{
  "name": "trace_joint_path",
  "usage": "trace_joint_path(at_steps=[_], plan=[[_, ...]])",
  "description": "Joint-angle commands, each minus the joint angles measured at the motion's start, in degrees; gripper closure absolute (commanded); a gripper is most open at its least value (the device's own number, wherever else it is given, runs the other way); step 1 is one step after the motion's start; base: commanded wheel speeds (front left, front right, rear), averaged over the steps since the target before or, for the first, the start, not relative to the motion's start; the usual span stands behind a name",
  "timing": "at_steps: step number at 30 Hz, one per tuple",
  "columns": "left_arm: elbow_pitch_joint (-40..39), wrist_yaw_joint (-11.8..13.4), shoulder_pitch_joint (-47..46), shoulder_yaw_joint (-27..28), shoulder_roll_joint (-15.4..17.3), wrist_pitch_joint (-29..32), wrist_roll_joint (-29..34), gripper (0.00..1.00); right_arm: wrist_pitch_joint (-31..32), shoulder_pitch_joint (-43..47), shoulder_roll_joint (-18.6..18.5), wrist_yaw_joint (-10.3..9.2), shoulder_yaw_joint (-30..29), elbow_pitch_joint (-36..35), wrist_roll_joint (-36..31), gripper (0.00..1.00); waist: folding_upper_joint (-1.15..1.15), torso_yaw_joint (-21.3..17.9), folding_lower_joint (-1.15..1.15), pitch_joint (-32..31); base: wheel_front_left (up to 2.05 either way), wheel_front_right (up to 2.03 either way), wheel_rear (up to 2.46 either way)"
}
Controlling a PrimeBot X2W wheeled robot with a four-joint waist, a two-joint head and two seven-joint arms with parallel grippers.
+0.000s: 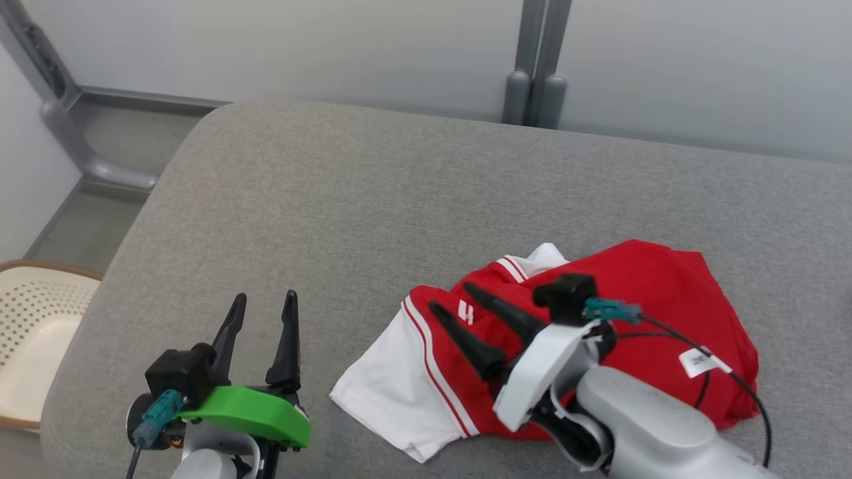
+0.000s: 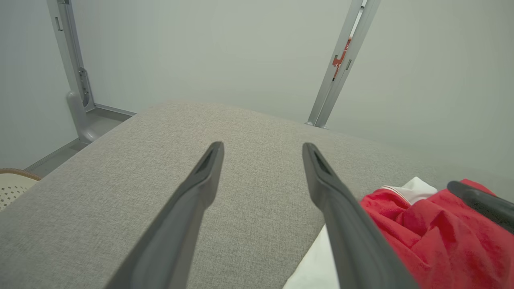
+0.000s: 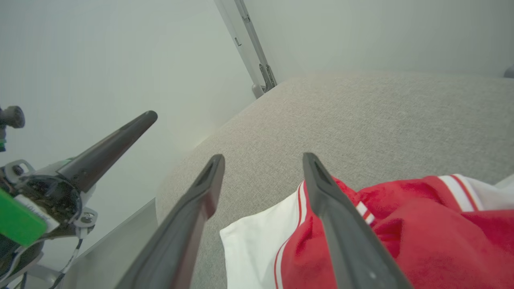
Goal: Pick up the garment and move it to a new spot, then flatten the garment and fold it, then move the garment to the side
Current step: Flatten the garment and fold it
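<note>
Red and white, the garment [image 1: 652, 313] is seen crumpled on the grey cushion [image 1: 373, 199], its long axis laid from white sleeve, near left, to red body, far right. The right gripper [image 1: 450, 297] is held over it, fingers apart; the left gripper [image 1: 265, 296], also spread, is poised beside it.

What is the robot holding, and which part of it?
Nothing. The left gripper and the right gripper both have open, empty fingers; the red and white garment lies loose on the grey cushion.
</note>
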Motion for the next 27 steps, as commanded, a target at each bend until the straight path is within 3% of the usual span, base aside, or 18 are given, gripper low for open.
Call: trace_joint_path(at_steps=[1,7,10,20,27], plan=[[-0.32,0.37,0.76,0.19,0.32,-0.19,-0.47,0.0,-0.66,-0.19,-1.7,0.03,-1.7,-0.91,-0.99,0.0,0.0,-3.74,0.0,-1.37,0.0,0.0,0.0],[-1.26,0.82,1.77,0.77,0.55,-0.48,-0.68,0.0,-1.29,4.08,-6.94,0.03,-13.14,-4.41,-5.76,0.0,0.0,-8.68,0.0,-1.82,0.0,0.0,0.0],[-1.22,1.07,2.46,1.16,0.64,-0.7,-0.82,0.0,-1.33,7.9,-7.64,0.03,-18.95,-6.31,-7.81,0.0,0.0,-10.97,0.0,-2.71,0.0,0.0,0.0],[-3.99,1.9,4.4,3.21,1.45,-1.46,1.83,0.0,-1.34,22.46,-4.45,0.03,-38.1,-14.33,-21.57,0.0,0.0,-16.63,0.0,-2.34,0.0,0.0,0.0],[-5.14,1.53,5.17,4.63,0.73,-1.54,3.29,0.0,-1.32,27.19,-1.74,0.03,-43.17,-16.34,-26.26,0.0,0.0,-17.33,0.0,-1.4,0.0,0.0,0.0]])
